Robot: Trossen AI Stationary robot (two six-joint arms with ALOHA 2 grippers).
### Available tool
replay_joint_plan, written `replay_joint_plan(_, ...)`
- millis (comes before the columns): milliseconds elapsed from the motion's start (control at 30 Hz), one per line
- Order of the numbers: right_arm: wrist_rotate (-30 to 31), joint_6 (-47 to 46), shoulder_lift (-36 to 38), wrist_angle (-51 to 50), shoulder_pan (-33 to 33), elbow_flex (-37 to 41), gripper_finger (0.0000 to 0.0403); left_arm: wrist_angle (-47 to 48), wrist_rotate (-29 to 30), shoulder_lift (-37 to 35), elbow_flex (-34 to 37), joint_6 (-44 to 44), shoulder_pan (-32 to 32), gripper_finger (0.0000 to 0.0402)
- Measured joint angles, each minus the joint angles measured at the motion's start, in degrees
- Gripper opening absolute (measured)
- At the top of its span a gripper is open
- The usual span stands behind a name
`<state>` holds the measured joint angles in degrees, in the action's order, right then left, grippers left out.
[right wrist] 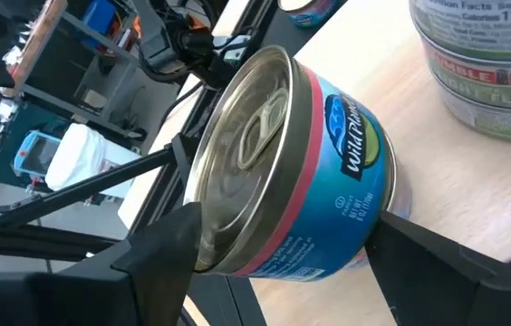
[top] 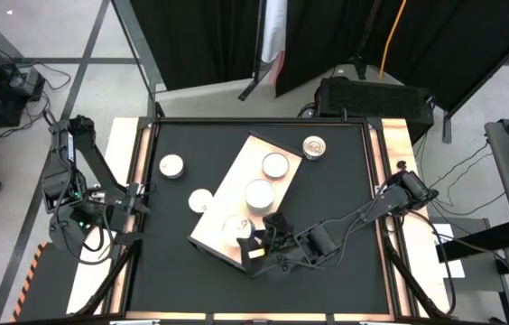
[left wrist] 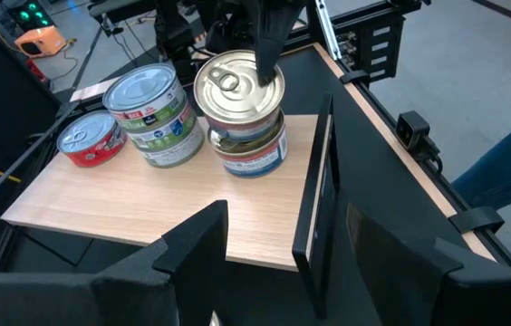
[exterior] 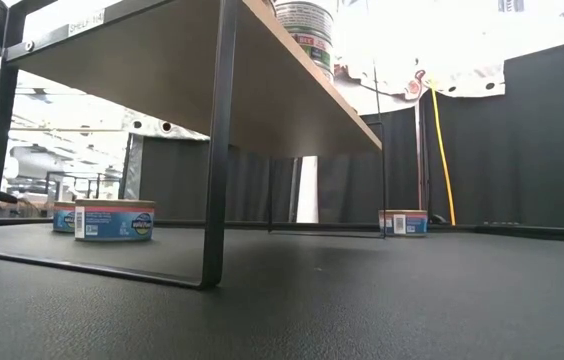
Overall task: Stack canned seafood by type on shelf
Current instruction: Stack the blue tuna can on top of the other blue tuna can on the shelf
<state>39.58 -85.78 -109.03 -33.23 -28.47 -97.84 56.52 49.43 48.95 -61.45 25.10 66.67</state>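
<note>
My right hand (top: pixel 253 246) is over the near end of the wooden shelf (top: pixel 227 194), its fingers clamped around a blue-and-pink tuna tin (right wrist: pixel 301 172) that sits on top of another tin there (left wrist: pixel 248 152). Farther along the shelf from that stack stand a green-labelled stack (top: pixel 258 194) and, at the far end, a single red tin (top: pixel 275 165). Beside the shelf on the black table (top: pixel 345 190) lie three loose tins: two on the left arm's side (top: pixel 171 166) (top: pixel 201 200), and one with a golden-brown top (top: pixel 314 146) just past the shelf's far corner. My left hand (top: pixel 137 209) waits at the table's left edge, well apart from the shelf, fingers spread and empty.
</note>
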Motion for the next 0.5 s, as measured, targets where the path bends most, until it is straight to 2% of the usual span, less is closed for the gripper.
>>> replay_joint_plan(300,-4.99,-0.99,-0.02,-0.35,1.94,-0.37,0.0295,0.02,0.00,0.01,0.00,-0.04,-0.02,0.0231)
replay_joint_plan(500,-5.35,3.50,-0.02,1.49,2.16,-0.37,0.0295,0.18,-0.02,0.01,0.00,-0.12,-0.01,0.0231)
